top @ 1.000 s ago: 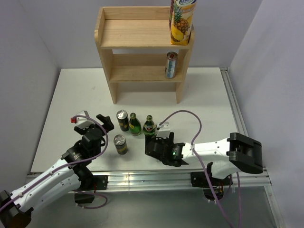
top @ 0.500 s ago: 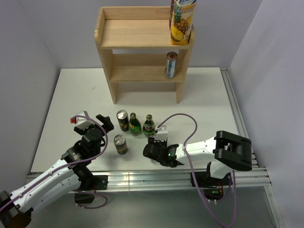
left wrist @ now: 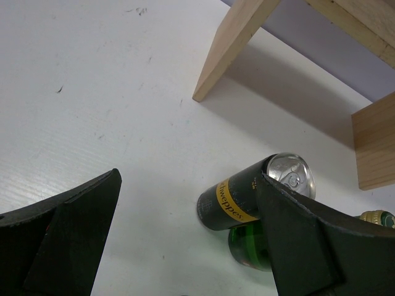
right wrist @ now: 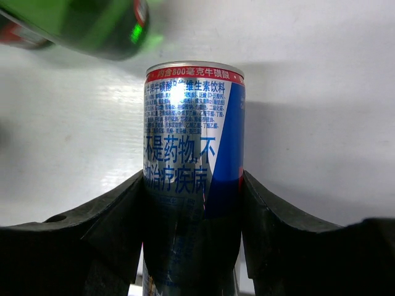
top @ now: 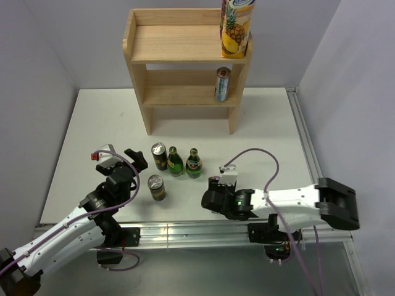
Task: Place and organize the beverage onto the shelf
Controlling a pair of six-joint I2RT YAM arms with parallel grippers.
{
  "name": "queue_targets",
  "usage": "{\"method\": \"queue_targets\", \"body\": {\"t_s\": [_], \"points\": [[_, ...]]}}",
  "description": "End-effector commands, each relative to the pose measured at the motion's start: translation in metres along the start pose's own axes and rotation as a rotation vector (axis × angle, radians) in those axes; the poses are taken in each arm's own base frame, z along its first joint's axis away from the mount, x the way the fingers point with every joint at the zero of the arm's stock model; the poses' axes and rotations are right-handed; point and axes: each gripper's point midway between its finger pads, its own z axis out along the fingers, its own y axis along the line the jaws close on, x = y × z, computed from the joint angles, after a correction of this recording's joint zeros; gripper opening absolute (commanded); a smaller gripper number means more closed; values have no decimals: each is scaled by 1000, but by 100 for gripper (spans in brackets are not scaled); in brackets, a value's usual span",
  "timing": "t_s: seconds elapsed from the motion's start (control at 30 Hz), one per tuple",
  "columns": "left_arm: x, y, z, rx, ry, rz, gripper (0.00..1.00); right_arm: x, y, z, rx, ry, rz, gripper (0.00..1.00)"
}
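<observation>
Right claw at 5 o'clock, clamped on a blue-and-silver can; left claw at 9 o'clock, fingers wide apart. Mid-bench: two dark cans and two green bottles. The shelf stands at 12 o'clock, with a juice carton on its top tier and a slim can below.

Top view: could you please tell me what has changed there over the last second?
The right fingers closed on a blue-and-silver can, and that arm drew to the right, away from the green bottles. The left fingers stayed open and still. The dark cans, the bottles, and the carton and slim can on the shelf did not move.
</observation>
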Motion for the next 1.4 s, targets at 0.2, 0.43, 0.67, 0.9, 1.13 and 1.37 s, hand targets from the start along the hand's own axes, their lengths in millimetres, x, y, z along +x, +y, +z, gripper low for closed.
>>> {"method": "queue_targets", "body": {"t_s": [0.2, 0.43, 0.67, 0.9, 1.13, 1.37], "points": [[5, -3, 5, -1, -12, -22, 98, -141, 28, -79, -152, -418, 178, 0], [5, 3, 6, -15, -38, -40, 97, -247, 60, -135, -252, -764, 114, 0], [6, 3, 7, -11, -48, -45, 97, -332, 98, -120, -320, -943, -9, 0], [8, 7, 9, -39, -59, -38, 97, -398, 118, -96, -268, -1115, -76, 0], [8, 7, 9, -48, -64, -30, 97, -449, 118, -45, -141, -1172, -67, 0], [11, 6, 10, -61, -60, -8, 97, -466, 97, -6, -29, -1240, -19, 0]]}}
